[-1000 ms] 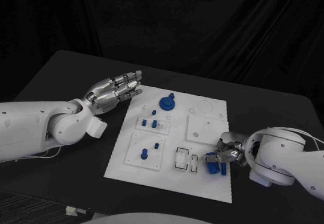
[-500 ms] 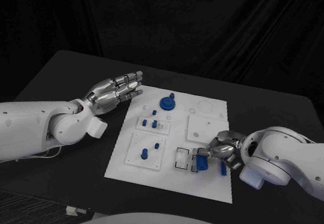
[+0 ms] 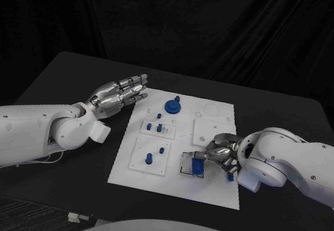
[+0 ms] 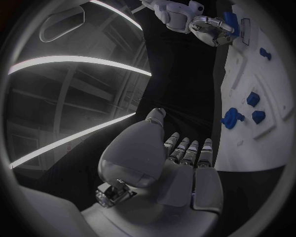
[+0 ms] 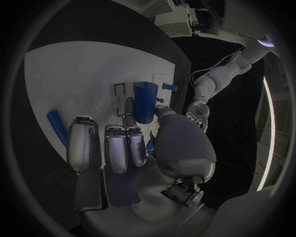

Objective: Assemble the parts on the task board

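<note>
I see my right hand [image 3: 216, 155] over the near right part of the task board [image 3: 175, 185], its fingers curled around a blue cylinder [image 5: 145, 101] that it pinches between thumb and fingers; from the right wrist camera the cylinder stands upright just beside a narrow rectangular slot [image 5: 119, 100] in the board, and I cannot tell whether its lower end touches the plate. A second, slimmer blue part [image 5: 56, 126] lies flat on the board near that hand's fingertips. My left hand [image 3: 119, 93] hovers off the board's far left edge, above the black table [image 3: 71, 70], holding nothing, fingers straight and lying close side by side. On the board I see a wide, low round blue disc [image 3: 173, 105] near the far edge, a pair of small blue pegs [image 3: 155, 128] in a narrow oblong plate toward the left edge, and two more blue pegs [image 3: 148, 159] in the near left plate.
</note>
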Controlling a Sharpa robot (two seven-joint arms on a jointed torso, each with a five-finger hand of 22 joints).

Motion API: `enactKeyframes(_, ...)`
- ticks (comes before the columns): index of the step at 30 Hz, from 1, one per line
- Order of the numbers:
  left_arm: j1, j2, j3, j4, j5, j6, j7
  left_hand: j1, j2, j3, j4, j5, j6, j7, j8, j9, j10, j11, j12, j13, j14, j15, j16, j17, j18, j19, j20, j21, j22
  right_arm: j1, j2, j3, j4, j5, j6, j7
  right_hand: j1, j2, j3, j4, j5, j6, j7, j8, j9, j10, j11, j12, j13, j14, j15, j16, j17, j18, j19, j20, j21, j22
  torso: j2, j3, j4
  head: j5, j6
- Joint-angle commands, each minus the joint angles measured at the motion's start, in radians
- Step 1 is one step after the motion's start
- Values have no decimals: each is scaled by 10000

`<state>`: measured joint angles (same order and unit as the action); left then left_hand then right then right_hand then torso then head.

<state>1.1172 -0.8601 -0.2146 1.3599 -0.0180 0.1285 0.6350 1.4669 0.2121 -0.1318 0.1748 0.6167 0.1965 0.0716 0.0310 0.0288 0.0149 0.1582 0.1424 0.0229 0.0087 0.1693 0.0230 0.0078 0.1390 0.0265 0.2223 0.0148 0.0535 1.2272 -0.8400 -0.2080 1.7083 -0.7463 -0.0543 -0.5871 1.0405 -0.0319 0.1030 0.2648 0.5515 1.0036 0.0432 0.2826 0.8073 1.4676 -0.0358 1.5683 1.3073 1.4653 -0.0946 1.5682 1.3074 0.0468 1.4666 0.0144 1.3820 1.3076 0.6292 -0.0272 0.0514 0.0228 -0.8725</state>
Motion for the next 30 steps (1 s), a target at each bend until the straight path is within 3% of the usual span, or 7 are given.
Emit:
enactKeyframes(1, -15, 27, 10, 14, 4, 197, 56, 77, -3, 15, -28, 46, -44, -51, 15, -2, 11, 77, 37, 15, -4, 66, 56, 11, -142, -4, 69, 33, 12, -34, 110, 3, -75, -154, 69, -213, -111, 28, 17, 12, -252, -80, 7, -31, -25, 1032, 78, 25, 2635, 1055, 58, 26, 2634, -5, 349, 56, -49, 2004, 10, 1, -2, 1, -2)
enactKeyframes(13, -34, 36, 10, -4, 4, 282, 46, 89, 2, 47, -58, 47, -63, -56, 12, -4, 7, 77, 30, 13, 1, 104, 69, 14, -158, 0, 91, 36, 17, -83, 329, 3, -214, -622, 280, -307, -405, 215, -305, 176, -1502, -197, 62, -86, -157, 1032, 128, 25, 2635, 1055, 101, 26, 2634, 25, 316, 97, -199, 1961, 12, 2, -1, 8, -2)
enactKeyframes(24, -55, 54, 10, -18, 4, 330, 12, 89, 2, 47, -58, 47, -63, -56, 12, -4, 7, 77, 30, 13, 1, 104, 69, 14, -158, 0, 91, 36, 17, -122, 387, 3, -247, -679, 417, -341, -894, 495, -572, 239, -1943, -135, 57, -62, -241, 1032, 130, 25, 2635, 1055, 102, 26, 2634, 33, 314, 105, -248, 1951, 4, 3, -5, 20, -2)
enactKeyframes(30, -65, 66, 10, -27, 4, 365, -8, 92, 4, 60, -70, 47, -57, -56, 13, -3, 6, 76, 32, 13, 4, 121, 78, 17, -165, 1, 100, 36, 17, -128, 414, 3, -261, -684, 469, -354, -1151, 566, -819, 223, -2597, -101, 54, -55, -321, 1032, 124, 25, 2635, 1055, 100, 26, 2634, 35, 316, 103, -273, 1948, -1, 3, -6, 45, -2)
